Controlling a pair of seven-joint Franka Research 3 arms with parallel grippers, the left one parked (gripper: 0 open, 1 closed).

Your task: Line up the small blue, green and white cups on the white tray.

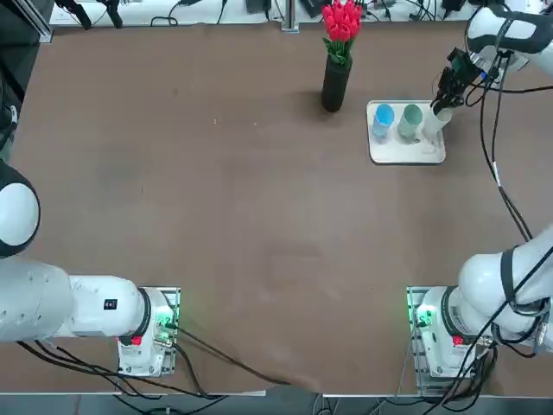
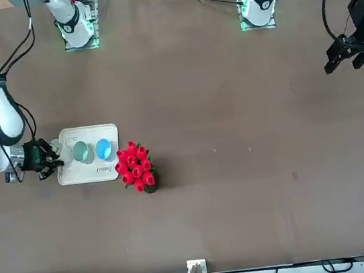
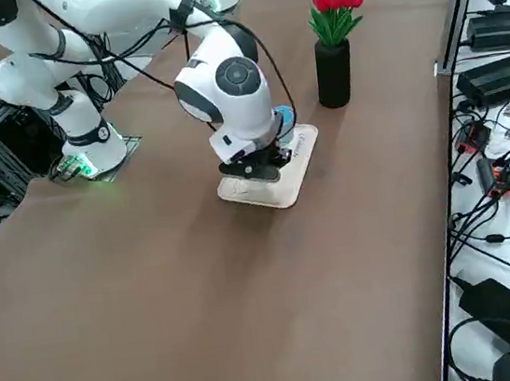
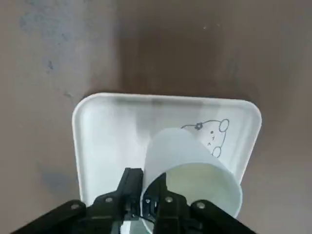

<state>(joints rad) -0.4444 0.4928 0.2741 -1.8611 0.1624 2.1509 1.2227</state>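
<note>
The white tray (image 1: 406,153) lies at the far right of the table. On it stand the blue cup (image 1: 383,117) and, beside it, the green cup (image 1: 410,119). The white cup (image 1: 435,123) is at the tray's right edge, tilted, with my right gripper (image 1: 444,105) shut on its rim. In the right wrist view one finger (image 4: 130,179) is outside the white cup (image 4: 195,168) and the other inside, above the tray (image 4: 109,136). In the front view the gripper (image 2: 48,157) is just left of the tray (image 2: 95,172). In the right side view the arm hides most of the tray (image 3: 278,190).
A tall black vase with red flowers (image 1: 336,79) stands just left of the tray, close to the blue cup. The table's right edge, with cables and power bricks (image 3: 494,74) beyond it, runs near the tray.
</note>
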